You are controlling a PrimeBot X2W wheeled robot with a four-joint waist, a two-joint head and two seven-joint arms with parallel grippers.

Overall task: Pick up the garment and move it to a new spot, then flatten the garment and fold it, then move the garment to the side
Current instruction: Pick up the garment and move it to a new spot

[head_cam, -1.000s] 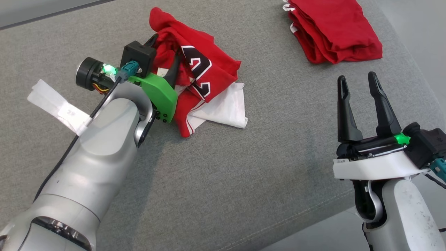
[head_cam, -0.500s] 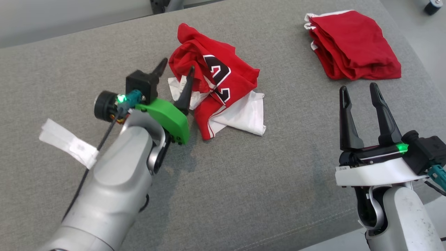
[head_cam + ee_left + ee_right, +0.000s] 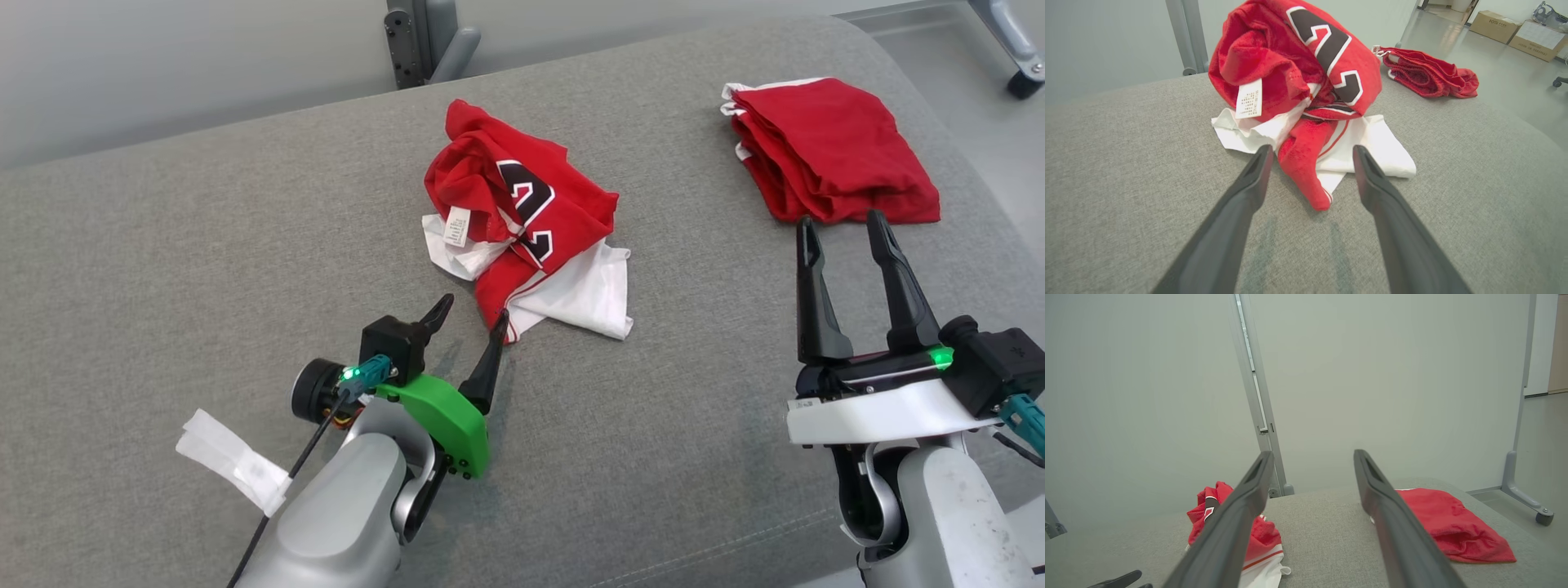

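Observation:
The garment is a crumpled red and white jersey with a black number, lying in a heap mid-surface. In the left wrist view the garment sits just beyond my fingers, its lowest red corner reaching between the tips. My left gripper is open and empty, just short of that corner; its wrist view shows the left gripper spread wide. My right gripper stands open and empty at the near right, well away from the jersey. Past the right gripper, the garment shows at lower left.
A folded red garment pile lies at the far right of the grey cushioned surface, just beyond my right fingertips. A white tag hangs by my left arm's cable. A metal post stands behind the far edge.
My left gripper has opened, let go of the jersey and drawn back toward me. The jersey stays in a heap. The head camera has shifted. The right gripper is unchanged.

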